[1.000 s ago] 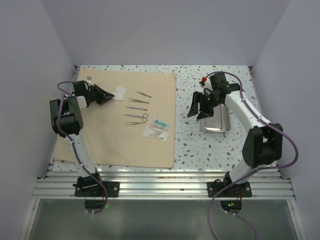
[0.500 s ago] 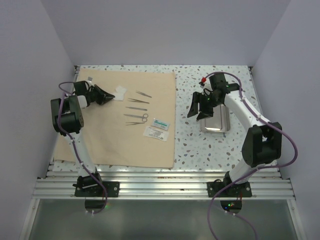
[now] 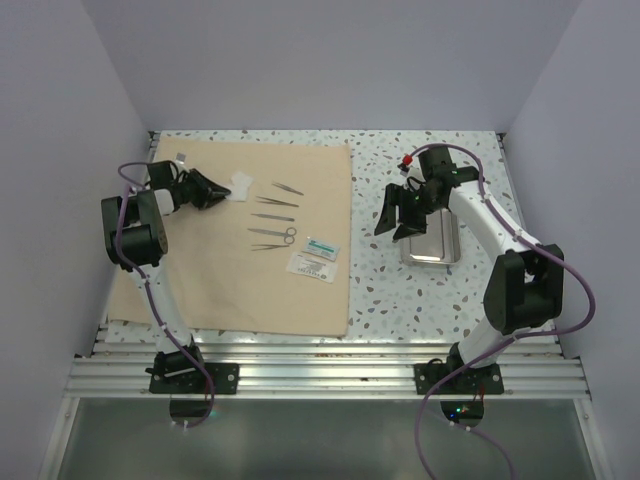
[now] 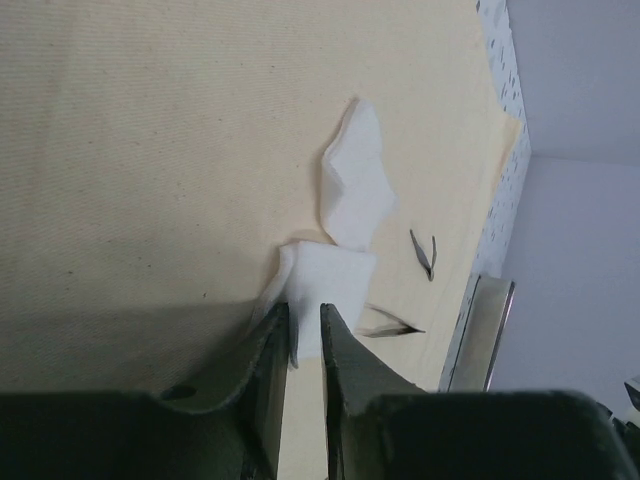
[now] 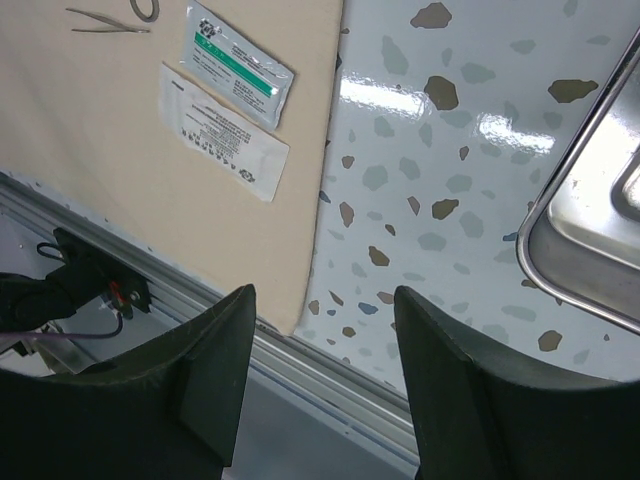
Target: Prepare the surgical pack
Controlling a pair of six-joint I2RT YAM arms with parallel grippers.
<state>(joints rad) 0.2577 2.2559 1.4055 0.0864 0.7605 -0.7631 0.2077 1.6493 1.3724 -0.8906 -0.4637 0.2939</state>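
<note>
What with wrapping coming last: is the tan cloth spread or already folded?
Spread flat: the tan cloth lies open on the table, with instruments and packets resting on top and nothing folded over them.

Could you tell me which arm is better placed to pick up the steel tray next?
Right. The right gripper hangs open right next to the steel tray, while the left gripper is at the gauze pads, on the far side of the tan cloth from the tray.

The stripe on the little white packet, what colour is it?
Green, across the white packet on the tan cloth. Right wrist view shows it best.
</note>
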